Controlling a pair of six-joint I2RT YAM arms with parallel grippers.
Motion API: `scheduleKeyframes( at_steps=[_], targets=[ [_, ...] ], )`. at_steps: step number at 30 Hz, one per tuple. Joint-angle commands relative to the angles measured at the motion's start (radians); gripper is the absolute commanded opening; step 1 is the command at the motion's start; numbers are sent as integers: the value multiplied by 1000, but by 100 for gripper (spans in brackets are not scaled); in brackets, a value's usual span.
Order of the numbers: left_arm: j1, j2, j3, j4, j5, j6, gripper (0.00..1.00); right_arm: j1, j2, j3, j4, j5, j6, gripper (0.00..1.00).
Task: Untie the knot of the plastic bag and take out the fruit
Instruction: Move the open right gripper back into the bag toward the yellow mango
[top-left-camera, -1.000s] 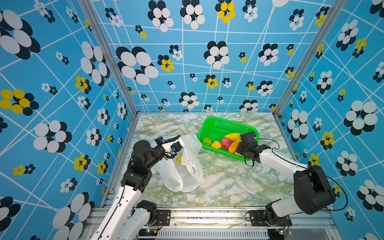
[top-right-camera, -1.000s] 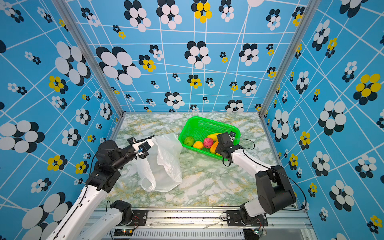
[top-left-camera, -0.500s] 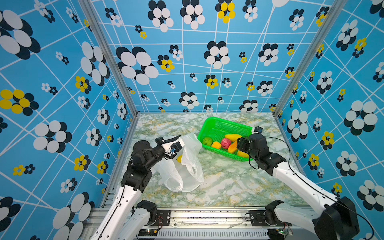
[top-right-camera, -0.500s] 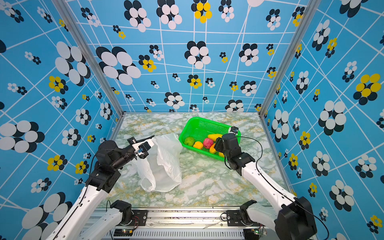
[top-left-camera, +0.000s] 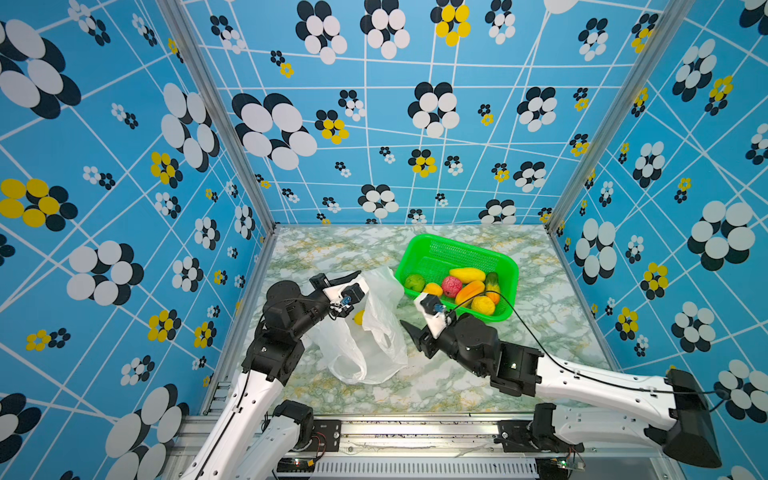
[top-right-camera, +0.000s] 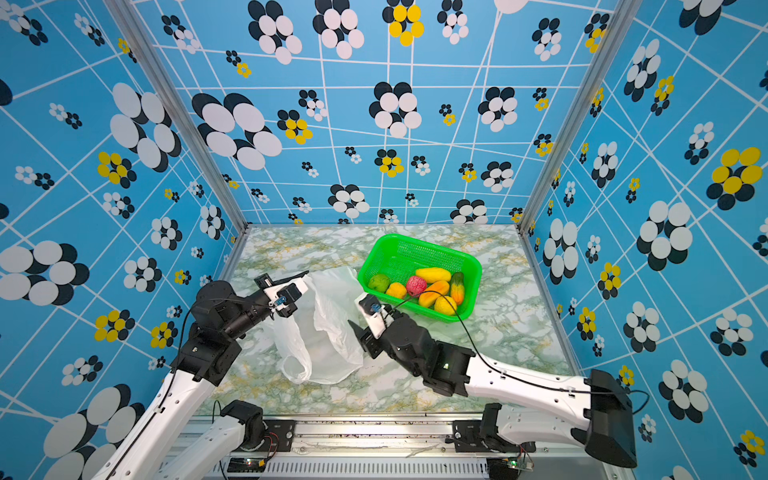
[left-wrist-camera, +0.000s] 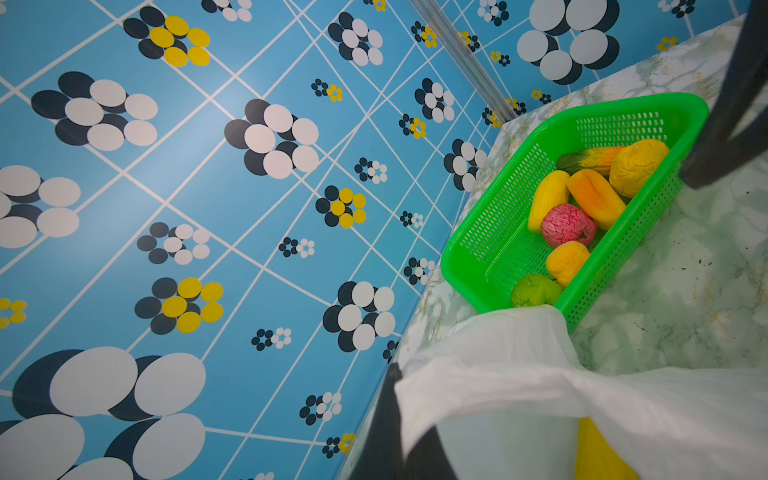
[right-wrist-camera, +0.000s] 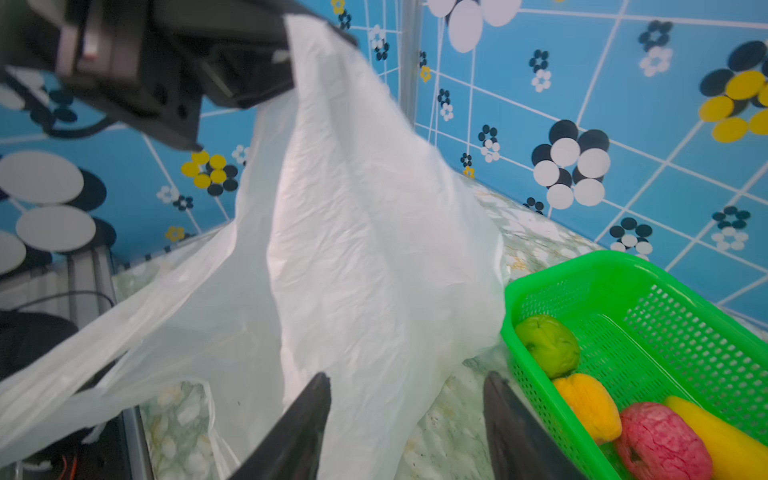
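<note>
The white plastic bag (top-left-camera: 370, 336) (top-right-camera: 328, 332) stands crumpled left of the middle. Its top edge is pinched and held up by my left gripper (top-left-camera: 355, 276) (left-wrist-camera: 401, 395), which is shut on it. One yellow fruit (top-left-camera: 359, 318) (left-wrist-camera: 598, 453) shows inside the bag. No knot is in view; a handle loop (top-left-camera: 353, 368) hangs loose at the front. My right gripper (top-left-camera: 409, 328) (right-wrist-camera: 408, 376) is open and empty, just right of the bag, with its fingers close to the plastic (right-wrist-camera: 353, 249). Several fruits lie in the green basket, among them a green one (top-left-camera: 414, 282) and a pink-red one (top-left-camera: 451, 286).
The green mesh basket (top-left-camera: 415, 245) (top-right-camera: 374, 245) (right-wrist-camera: 582, 266) sits at the back right on the marble tabletop, its near corner close to the bag. Blue flowered walls close in the left, back and right sides. A metal rail runs along the front edge.
My right gripper has left the basket and swung forward and left, to the bag's right side, with nothing in it. The left gripper and the bag have stayed where they were.
</note>
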Motion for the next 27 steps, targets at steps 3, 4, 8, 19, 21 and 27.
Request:
scheduleKeyframes(
  at_steps=[3, 4, 8, 19, 21, 27],
  targets=[
    [7, -13, -4, 2, 18, -2, 0, 149, 207, 112, 60, 147, -234, 59],
    [7, -15, -5, 3, 19, -4, 0, 163, 252, 136, 64, 151, -240, 59],
    [7, -16, -7, 9, 21, -5, 0, 174, 403, 238, 11, 147, -213, 56],
    [7, -16, -6, 11, 24, -8, 0, 171, 630, 367, -41, 184, -211, 42],
    [7, -15, -6, 11, 25, -8, 0, 163, 649, 383, -58, 185, -194, 44],
    [3, -20, -7, 9, 23, -7, 0, 115, 683, 422, -108, 177, -114, 48]
  ],
)
